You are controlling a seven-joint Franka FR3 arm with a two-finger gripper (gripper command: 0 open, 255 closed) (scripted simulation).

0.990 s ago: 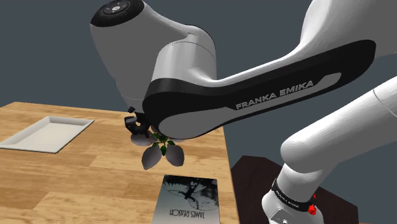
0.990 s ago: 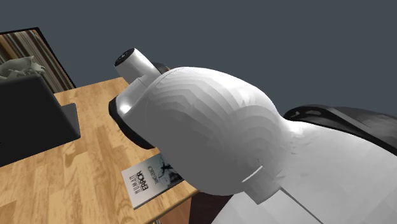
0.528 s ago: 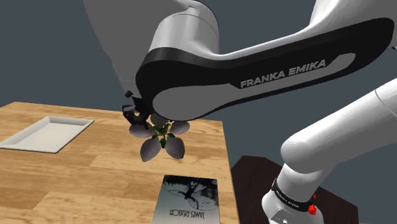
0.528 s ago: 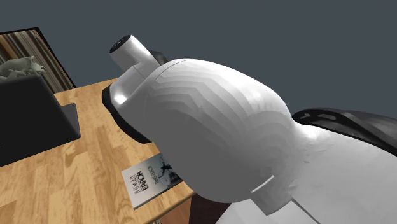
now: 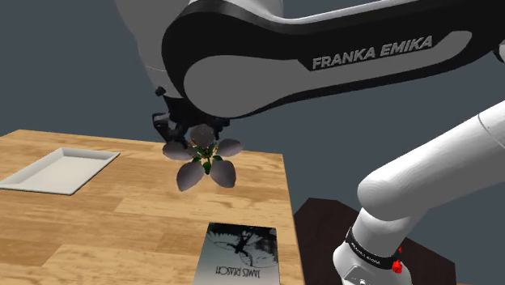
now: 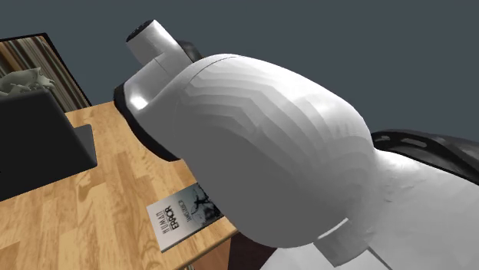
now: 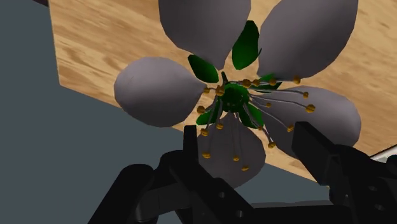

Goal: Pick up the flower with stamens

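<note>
The white arm [image 5: 421, 174] is rising from the lower right of the shoulder view. Its long link [image 5: 324, 65] with the black side is lying almost level along the top of the frame, reaching to the left. In the second exterior view a big rounded white joint [image 6: 261, 146] is standing in the middle. The black gripper [image 5: 180, 131] is hanging downward, left of centre in the shoulder view. In the wrist view its fingers [image 7: 191, 145] are standing apart around the flower [image 7: 232, 95]. They seem to be clasping it, though the contact is partly hidden.
</note>
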